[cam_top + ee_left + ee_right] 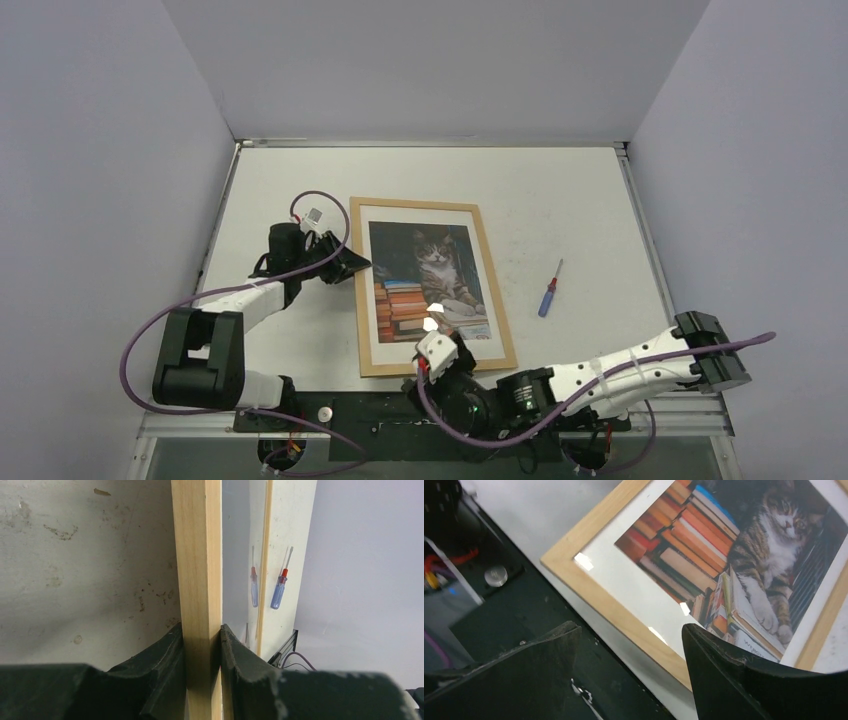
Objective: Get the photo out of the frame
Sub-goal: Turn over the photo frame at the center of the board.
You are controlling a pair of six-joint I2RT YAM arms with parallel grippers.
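Observation:
The frame (361,300) of light wood is face up, its left side held up off the white table, holding the photo (428,281) of a cat on stacked books behind glass. My left gripper (358,265) is shut on the frame's left rail; in the left wrist view both fingers press the wooden rail (199,580) from either side. My right gripper (447,352) is open above the frame's near edge, straddling the near rail (624,615). The photo (734,555) shows in the right wrist view beyond the fingers.
A small screwdriver (549,289) with a blue handle lies on the table right of the frame; it also shows in the left wrist view (279,590), mirrored in the glass. The black base plate (499,615) runs along the table's near edge.

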